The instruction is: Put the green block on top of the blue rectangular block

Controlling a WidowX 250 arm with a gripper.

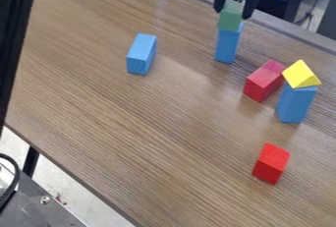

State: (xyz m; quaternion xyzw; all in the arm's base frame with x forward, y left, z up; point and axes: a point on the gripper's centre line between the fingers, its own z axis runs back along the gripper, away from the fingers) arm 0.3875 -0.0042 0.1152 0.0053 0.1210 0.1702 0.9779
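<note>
gripper (233,13) partly hides green block (230,20), perhaps touching it.

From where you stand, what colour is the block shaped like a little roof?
The little roof block is yellow, best seen in the camera view.

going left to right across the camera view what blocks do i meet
lying blue block → standing blue block with the green block on top → farther red block → nearer red block → blue block topped by the yellow block
</note>
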